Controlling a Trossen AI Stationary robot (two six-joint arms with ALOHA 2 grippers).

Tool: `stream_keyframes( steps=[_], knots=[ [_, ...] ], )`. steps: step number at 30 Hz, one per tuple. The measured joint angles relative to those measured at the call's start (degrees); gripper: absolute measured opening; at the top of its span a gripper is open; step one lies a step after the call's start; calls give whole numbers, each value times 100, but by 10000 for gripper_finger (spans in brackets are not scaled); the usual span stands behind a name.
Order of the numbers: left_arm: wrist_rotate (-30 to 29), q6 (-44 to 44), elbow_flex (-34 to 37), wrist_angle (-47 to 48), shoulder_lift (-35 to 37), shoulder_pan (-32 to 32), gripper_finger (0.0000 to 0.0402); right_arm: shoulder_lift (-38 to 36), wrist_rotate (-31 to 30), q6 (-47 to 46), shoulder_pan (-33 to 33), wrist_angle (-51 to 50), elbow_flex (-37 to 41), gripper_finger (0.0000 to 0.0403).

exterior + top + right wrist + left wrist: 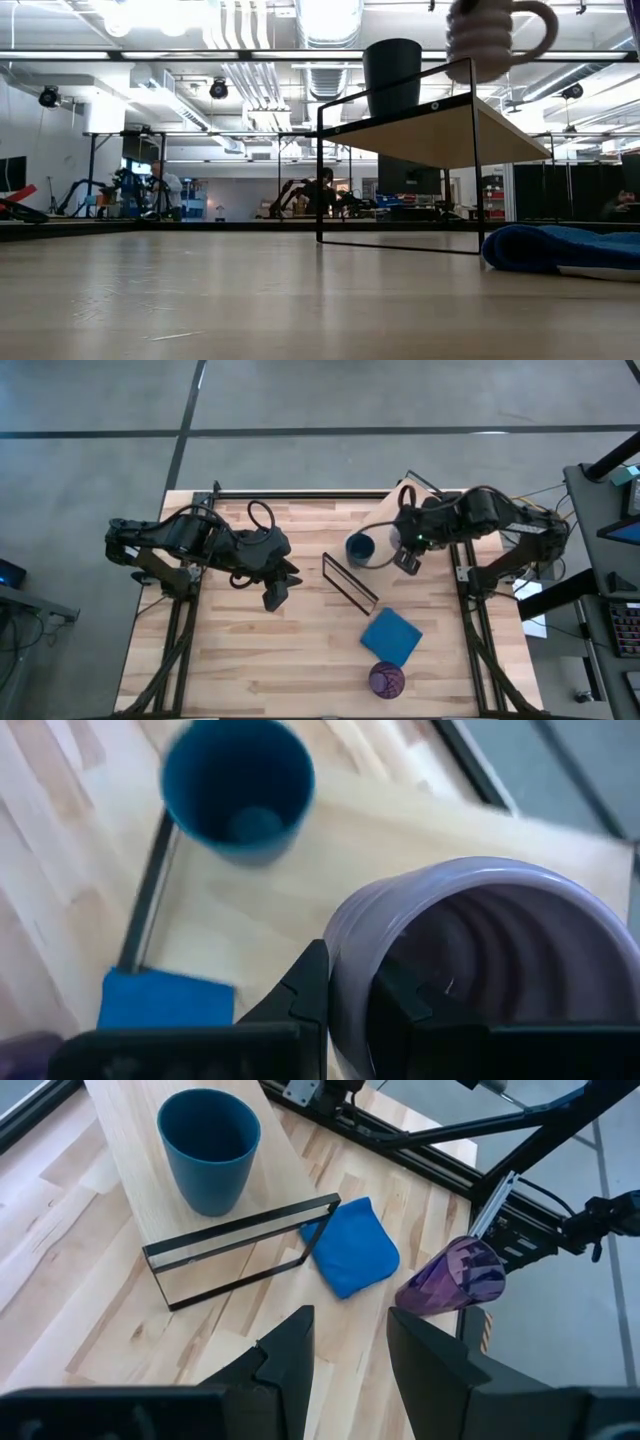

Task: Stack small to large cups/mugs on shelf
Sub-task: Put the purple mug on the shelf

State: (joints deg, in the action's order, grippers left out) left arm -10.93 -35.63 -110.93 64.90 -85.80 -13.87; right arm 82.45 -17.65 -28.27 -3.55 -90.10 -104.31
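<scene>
The pale wood shelf (440, 130) stands on its black wire frame (350, 582) right of the table's middle. The small dark blue cup (210, 1145) stands upright on the plank (125, 1140). My right gripper (350, 985) is shut on the pale lavender mug (490, 35), which hangs in the air above the shelf beside the blue cup (240, 785). The dark purple tumbler (386, 679) stands on the table near its near edge. My left gripper (350, 1355) is open, left of the shelf, and touches nothing. My right gripper holds the lavender mug by its rim (345, 935), one finger (395, 1000) inside the mug and the other finger (310, 990) outside against the wall. The fingers come from above, pointing down. The mug is lifted clear of the shelf, upright, its handle (545, 25) sticking out sideways.
A flat blue cloth (390, 637) lies on the table between the shelf and the tumbler. Bare tabletop (250, 660) stretches to the left and near side. Black frame rails (300, 493) run along the table's edges.
</scene>
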Motion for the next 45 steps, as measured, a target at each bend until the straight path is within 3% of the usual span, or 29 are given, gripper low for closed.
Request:
stream_keyframes(
  steps=[12,34,45],
  knots=[
    [-142,4,57,-23,0,40,114,100,406,795,298,639,431,31],
    [-139,8,70,-2,0,41,114,433,1519,960,1371,675,429,31],
    [-137,8,74,-9,0,42,114,438,1526,1055,1409,1154,523,31]
  ],
)
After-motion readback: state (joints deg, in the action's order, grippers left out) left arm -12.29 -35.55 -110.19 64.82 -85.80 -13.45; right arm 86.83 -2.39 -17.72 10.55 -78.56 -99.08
